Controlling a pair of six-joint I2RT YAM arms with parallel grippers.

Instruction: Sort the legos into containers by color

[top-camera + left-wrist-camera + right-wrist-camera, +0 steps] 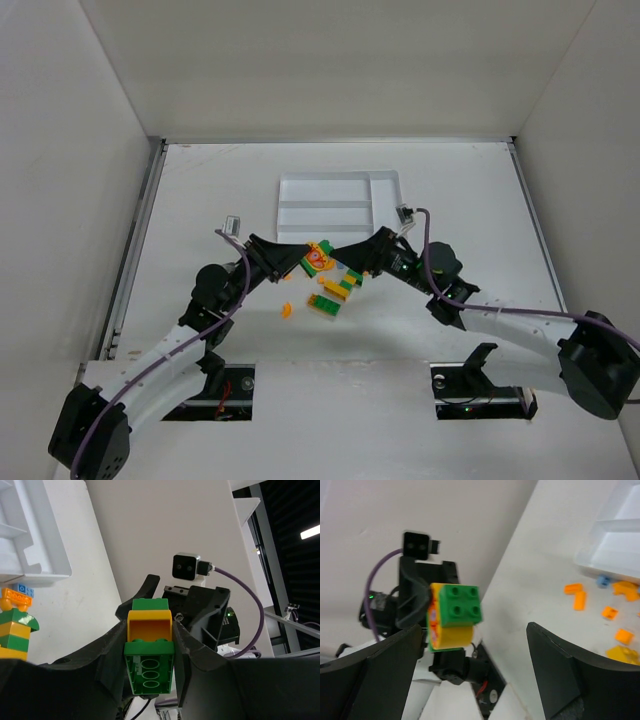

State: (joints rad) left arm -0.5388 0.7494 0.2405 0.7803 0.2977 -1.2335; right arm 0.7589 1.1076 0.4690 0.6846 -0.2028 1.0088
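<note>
Left claw (300, 262): partly closed, squeezing a small stack of bricks (150, 652), green, yellow, green.
Right claw (356, 264): wide open, holding nothing.
Stack place: up off the table, between both claws, on the near side of the white tray (320, 190).
Which way: the stack's long side points straight out of the left claw at the right claw, bumpy green end first.
Nearer arm: the right one, just beside that free end.
Next, I think: the right claw must come straight on and pinch the green end.
Below: loose bricks (335, 290) on the table.
</note>
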